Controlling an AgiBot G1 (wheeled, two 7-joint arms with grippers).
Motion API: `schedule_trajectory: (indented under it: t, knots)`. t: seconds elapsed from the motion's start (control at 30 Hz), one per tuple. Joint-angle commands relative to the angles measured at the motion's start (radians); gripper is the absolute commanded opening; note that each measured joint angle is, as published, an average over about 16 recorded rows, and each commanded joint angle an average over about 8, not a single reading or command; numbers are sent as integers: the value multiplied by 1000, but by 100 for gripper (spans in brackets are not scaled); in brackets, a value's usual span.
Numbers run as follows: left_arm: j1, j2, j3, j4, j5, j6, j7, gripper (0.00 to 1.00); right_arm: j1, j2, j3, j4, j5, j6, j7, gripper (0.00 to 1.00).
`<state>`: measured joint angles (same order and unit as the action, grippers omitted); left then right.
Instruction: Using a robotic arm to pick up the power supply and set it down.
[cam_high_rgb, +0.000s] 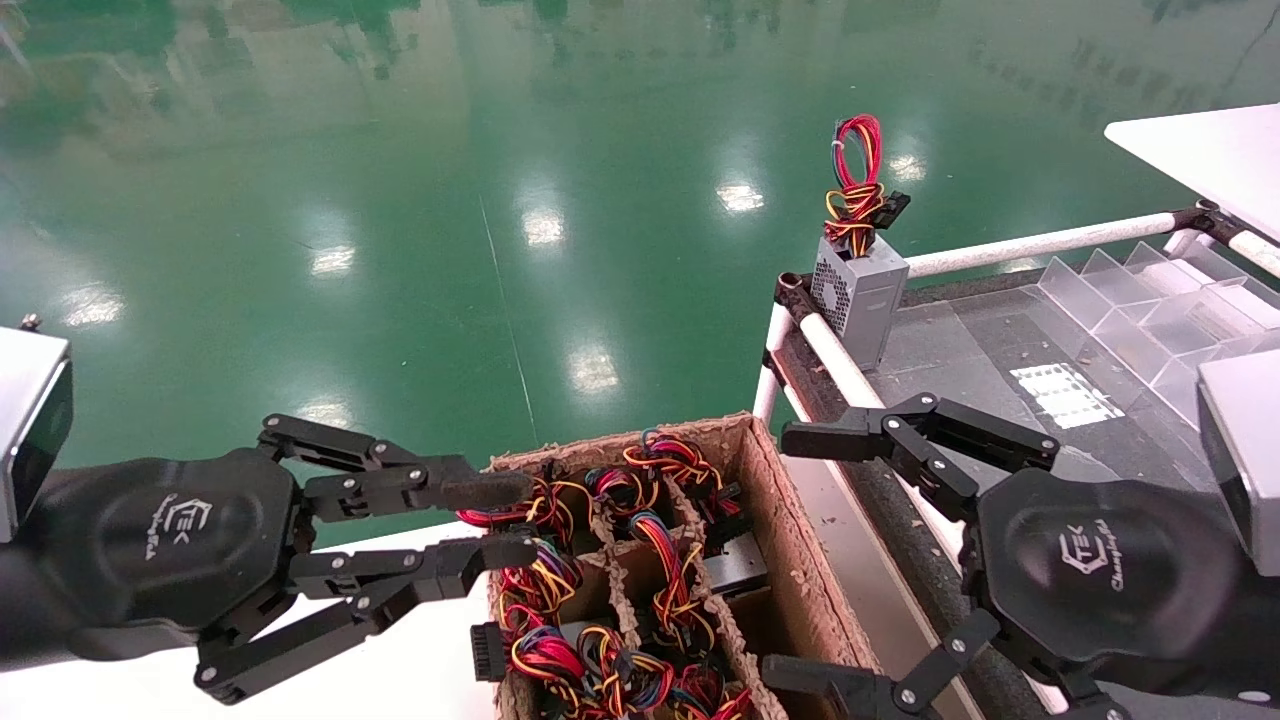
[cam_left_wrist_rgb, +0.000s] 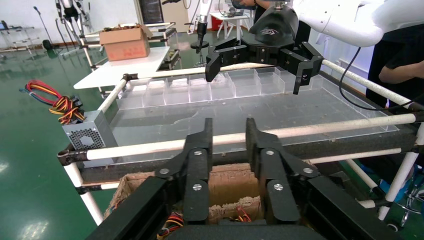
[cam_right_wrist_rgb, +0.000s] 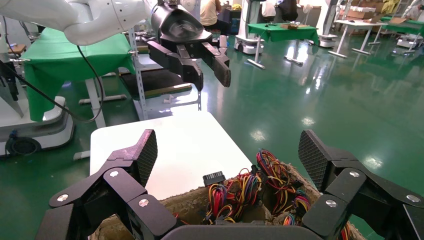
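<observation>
The rack surface (cam_high_rgb: 960, 350) with its white tube rails carries one grey unit topped by a tall red wire loop (cam_high_rgb: 860, 290) at its far left corner, and that one is not the target; against the rack's left edge sits the cardboard box (cam_high_rgb: 780, 520), its divided cells packed with power supplies (cam_high_rgb: 655, 560) under coloured wire bundles. None of these is lifted yet, so the task looks to be at its approach step, with the pick-up itself not begun. The left gripper (cam_high_rgb: 495, 520) hangs over the box's far left corner, its fingers (cam_high_rgb: 480, 488) a narrow gap apart and holding nothing, their tips just above the red and yellow wires. The right gripper (cam_high_rgb: 790, 560) hovers over the box's right wall where it meets the rack edge, fingers (cam_high_rgb: 820, 438) spread wide and empty. The next move probably calls for one gripper to drop into a cell, close on a unit's metal body rather than loose wires, and draw it straight up clear of the dividers.
</observation>
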<state>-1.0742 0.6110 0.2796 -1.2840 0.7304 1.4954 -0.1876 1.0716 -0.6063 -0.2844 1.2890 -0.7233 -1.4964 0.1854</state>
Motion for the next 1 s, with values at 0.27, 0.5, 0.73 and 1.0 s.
schedule_trajectory:
  t: [0.27,0.5,0.73,1.0]
  knots:
    - [0,0,0,0,0,0,0,0,0,0,0,0,0,0,0,100]
    - [0,0,0,0,0,0,0,0,0,0,0,0,0,0,0,100]
    - [0,0,0,0,0,0,0,80,0,0,0,0,0,0,0,100]
    - [0,0,0,0,0,0,0,100,0,0,0,0,0,0,0,100]
